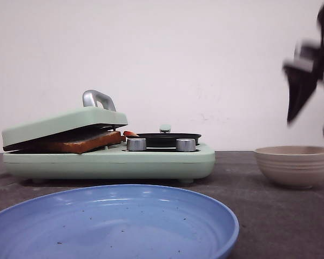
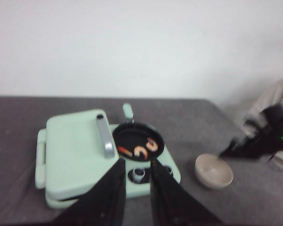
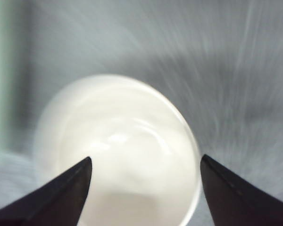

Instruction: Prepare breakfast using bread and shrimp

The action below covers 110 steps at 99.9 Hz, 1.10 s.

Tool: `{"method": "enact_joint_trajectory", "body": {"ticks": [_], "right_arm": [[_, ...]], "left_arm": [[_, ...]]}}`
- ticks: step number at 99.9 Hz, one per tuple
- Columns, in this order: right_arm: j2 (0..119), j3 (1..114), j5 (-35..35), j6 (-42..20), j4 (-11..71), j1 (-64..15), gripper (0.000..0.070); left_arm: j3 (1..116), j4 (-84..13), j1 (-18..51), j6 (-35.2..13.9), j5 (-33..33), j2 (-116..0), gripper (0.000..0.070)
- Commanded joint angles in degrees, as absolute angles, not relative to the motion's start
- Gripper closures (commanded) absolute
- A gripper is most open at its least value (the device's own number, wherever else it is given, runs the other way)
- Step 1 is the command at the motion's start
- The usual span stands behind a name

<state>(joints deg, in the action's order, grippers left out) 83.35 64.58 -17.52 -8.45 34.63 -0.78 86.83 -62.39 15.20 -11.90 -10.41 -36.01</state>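
from the left edge of the tabletop (image 1: 281, 226): mint green breakfast maker (image 1: 113, 159), press lid (image 1: 65, 123) resting tilted on the bread (image 1: 81, 143), so it sits propped, not flat. i read that as toasting under way. lid handle (image 2: 105, 138) runs along the lid's inner side, toward the pan.

just beside the lid, small black pan (image 2: 138, 141) on the maker's right half holds the shrimp (image 2: 140, 150), several orange curls inside the rim; two knobs (image 1: 136, 144) below it at the front.

my left gripper (image 2: 137, 188) hangs above the maker's near edge, fingers a narrow gap apart, nothing between them.

blue plate (image 1: 151, 216) sits at the near edge, bare, i judge it the serving spot.

near the right edge, beige bowl (image 1: 295, 164), looks empty. my right gripper (image 3: 146, 188) is over it, jaws spread wide, holding nothing; motion-blurred.
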Motion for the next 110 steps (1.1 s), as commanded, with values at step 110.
{"method": "enact_joint_trajectory", "body": {"ticks": [110], "right_arm": [[19.3, 30.4, -1.0, -6.9, 18.0, -7.3, 0.0696]], "left_arm": [[83.8, -68.5, 15.4, -15.3, -10.3, -36.2, 0.0700]]}}
